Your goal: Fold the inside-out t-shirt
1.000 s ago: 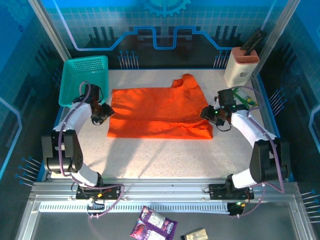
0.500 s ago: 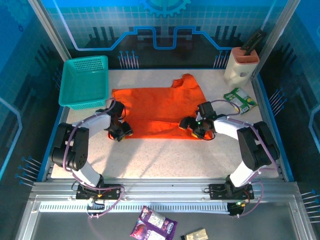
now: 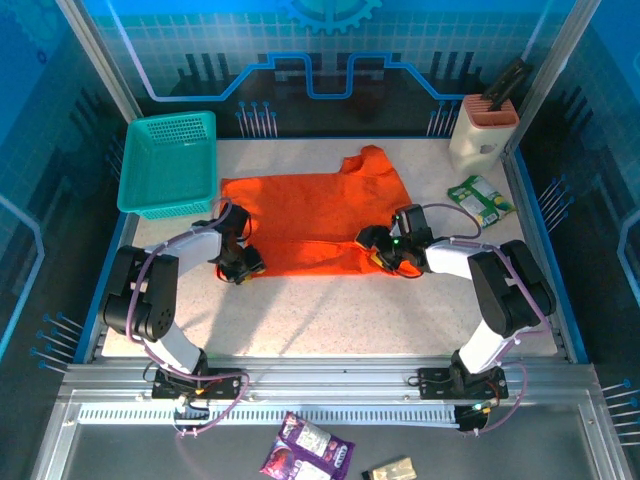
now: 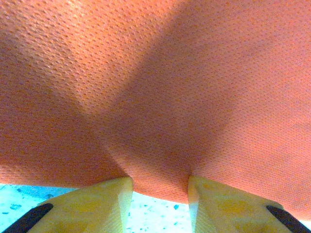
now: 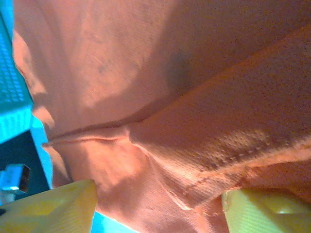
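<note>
The inside-out t-shirt (image 3: 310, 215) is bright orange and lies spread mid-table, one sleeve sticking out at the back. My left gripper (image 3: 243, 263) sits low at its near-left corner. In the left wrist view the yellow fingers (image 4: 102, 204) stand a little apart. Their tips show in front of the t-shirt (image 4: 155, 87), its edge crossing the gap of the left gripper (image 4: 159, 182) with table showing below. My right gripper (image 3: 378, 250) rests at the near-right hem. In the right wrist view the right gripper (image 5: 158, 194) is open wide, with a stitched hem fold of the t-shirt (image 5: 146, 73) between its fingers.
A teal basket (image 3: 168, 160) stands at the back left. A white and orange holder (image 3: 487, 135) is at the back right, with a green packet (image 3: 480, 200) in front of it. Bare speckled table (image 3: 320, 320) stretches between the shirt and the arm bases.
Both grippers have swung from the shirt's side edges in to its near edge. The near corners stayed about where they were, so the shirt is about as wide as before. The last half second shows little movement.
</note>
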